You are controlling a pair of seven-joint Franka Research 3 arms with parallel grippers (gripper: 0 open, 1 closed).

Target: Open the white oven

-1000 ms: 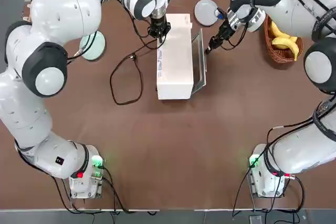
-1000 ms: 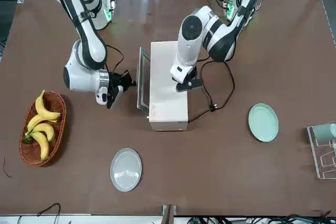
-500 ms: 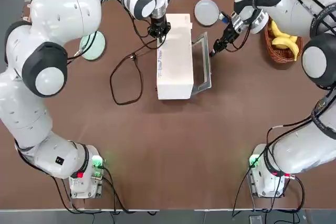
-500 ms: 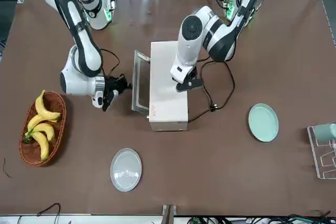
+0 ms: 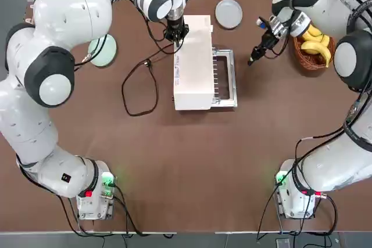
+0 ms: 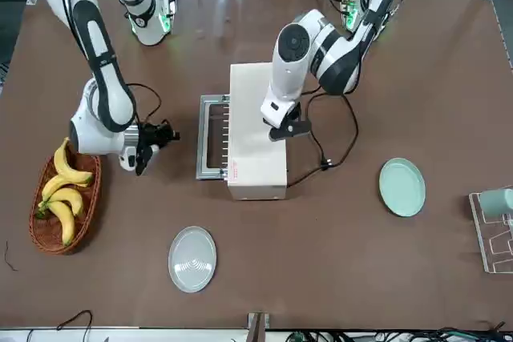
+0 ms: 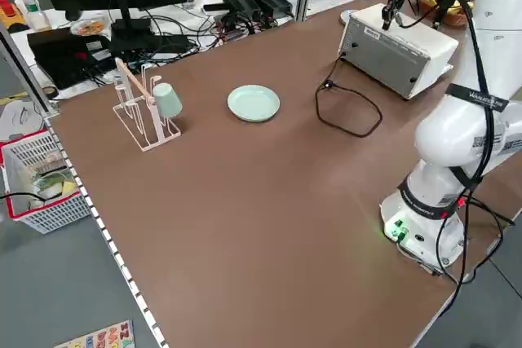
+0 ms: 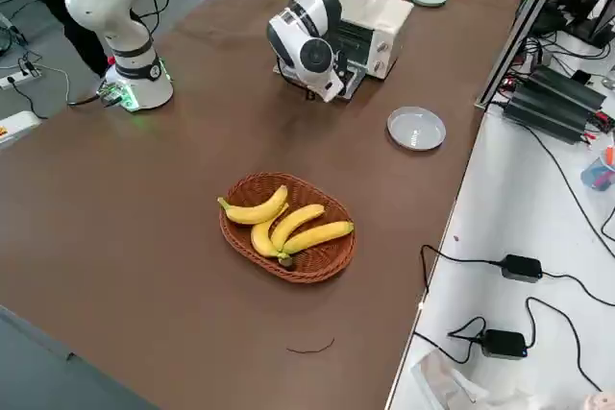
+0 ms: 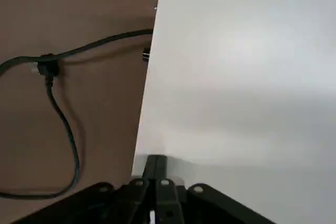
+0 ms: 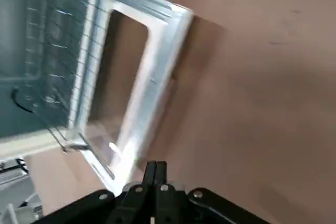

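- Left pincer [image 5: 175,32] has its 2 fingers pressed together with nothing between them, tips down on the top of the white oven [image 5: 193,62], near the back edge at the far end.
- Right under and beside that pincer, the oven sits mid-table, long box, with its black power cord [image 5: 138,82] looping off the back side onto the table [image 5: 186,161].
- On the other side of the oven from that pincer, the door [image 5: 225,78] is dropped flat on the table and the wire rack [image 6: 222,134] shows through the opening.
- Right pincer [image 5: 252,60] is past the door's outer edge, clear of it and not touching, fingers together and holding nothing.
- Just beyond the right pincer, further out, there's a wicker basket [image 6: 36,222] of bananas [image 6: 62,189].
- Grey plate [image 5: 228,13] sits off toward the far table edge from the right pincer.
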